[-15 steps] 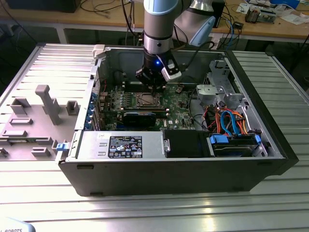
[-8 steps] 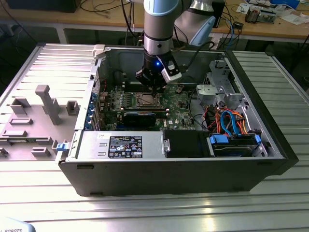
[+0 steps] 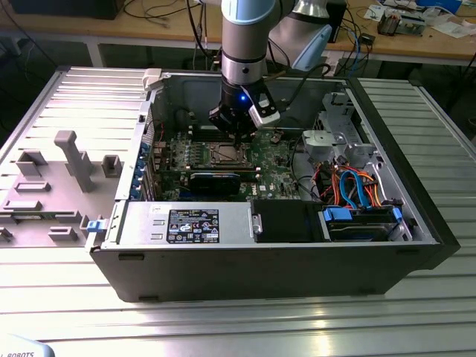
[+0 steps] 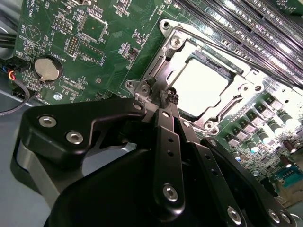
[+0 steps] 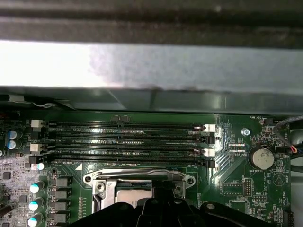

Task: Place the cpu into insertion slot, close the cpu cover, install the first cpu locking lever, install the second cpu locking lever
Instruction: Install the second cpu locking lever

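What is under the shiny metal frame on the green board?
Through the cpu cover's window shows the cpu, lying in the insertion slot. The socket's inside beneath the chip is hidden.

Gripper [image 4: 171, 98]: matt black metal links, bright steel screw heads. Directly beneath its tips, cpu cover [image 4: 161, 66]: bare silvery metal frame, brushed sheen. Cpu [image 4: 201, 85] inside it: pale smooth metal top, glare-washed, probably satin. Motherboard [image 4: 109, 42] around the gripper: glossy green laminate. Computer case [image 3: 297, 275] enclosing all: matt dark painted metal outside, dull grey sheet steel inside. Table [image 3: 245, 327] below: ribbed aluminium, reflective.
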